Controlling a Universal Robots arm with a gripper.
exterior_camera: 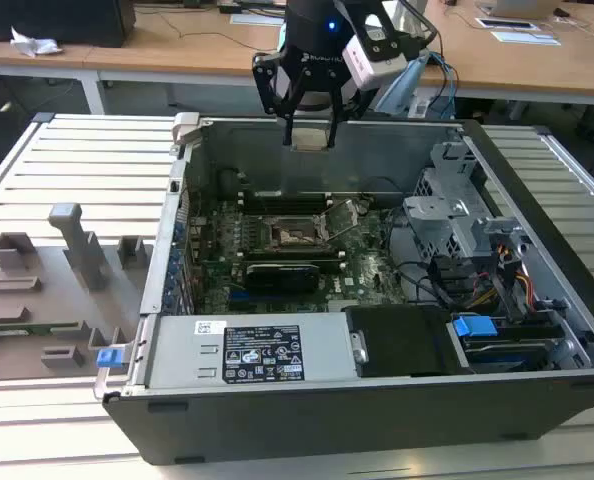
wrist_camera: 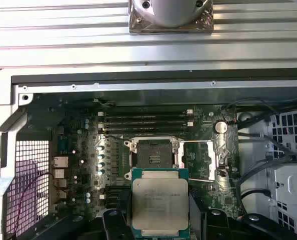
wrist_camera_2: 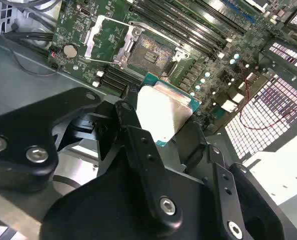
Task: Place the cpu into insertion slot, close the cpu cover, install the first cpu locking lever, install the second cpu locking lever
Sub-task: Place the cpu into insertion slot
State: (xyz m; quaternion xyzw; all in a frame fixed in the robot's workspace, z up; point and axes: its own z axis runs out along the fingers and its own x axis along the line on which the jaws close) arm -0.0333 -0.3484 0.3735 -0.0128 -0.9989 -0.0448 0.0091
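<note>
My gripper (exterior_camera: 310,130) hangs over the open computer case's far wall, shut on the cpu (exterior_camera: 310,140). The cpu (wrist_camera: 160,202) is a flat square chip with a silvery top and green edge, held by two opposite sides between the black fingers (wrist_camera: 113,222). It is well above the green board. The insertion slot (wrist_camera: 152,152) lies bare below, a black-rimmed square socket with a pale pin field. The cpu cover (wrist_camera: 198,159) is swung open and lies flat beside the socket. In the second wrist view, the cpu (wrist_camera_2: 164,112) is above and to one side of the insertion slot (wrist_camera_2: 149,52) and the cpu cover (wrist_camera_2: 106,37).
Long memory slots (wrist_camera: 143,120) run along one side of the socket. A black block (exterior_camera: 282,275) sits on the board on the near side. A power supply (exterior_camera: 247,350) and a drive cage (exterior_camera: 457,215) fill the case's front and right. A grey fixture tray (exterior_camera: 47,290) lies left.
</note>
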